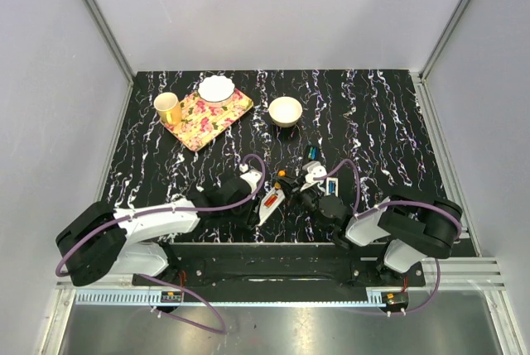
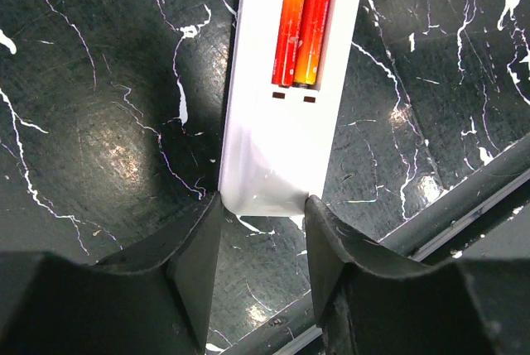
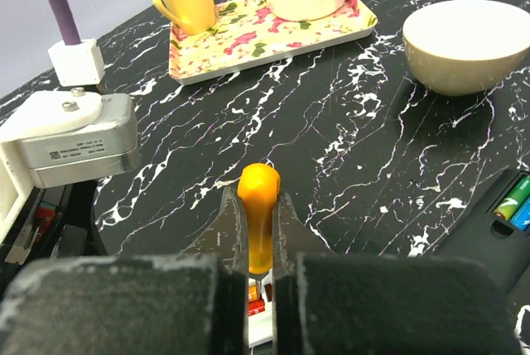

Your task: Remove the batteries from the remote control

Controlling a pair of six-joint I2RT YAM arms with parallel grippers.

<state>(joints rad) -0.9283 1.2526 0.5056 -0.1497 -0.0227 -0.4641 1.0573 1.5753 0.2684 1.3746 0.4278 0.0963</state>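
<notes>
Work sits near the table's (image 1: 373,123) near edge, just beyond the arms' base plate. Open marble lies to the right and toward the far wall, and walls close three sides.

Count: three remotes, six batteries, two bowls, one mug, one tray.

- The left gripper (image 2: 265,206) is clamped across the end of a white remote (image 2: 273,156), a finger on each side.
- The remote's open bay holds two red-orange batteries (image 2: 302,28), lying side by side.
- The right gripper (image 3: 259,268) is pinched tight on an orange-handled tool (image 3: 258,198), whose tip meets the bay's far end.
- The black remote (image 3: 489,231) holds one green and one blue cell (image 3: 515,198).
- The floral tray (image 1: 207,123) carries a scalloped white bowl (image 1: 217,88) and a yellow mug (image 1: 168,107).
- The cream bowl (image 1: 286,111) stands apart on the table.
</notes>
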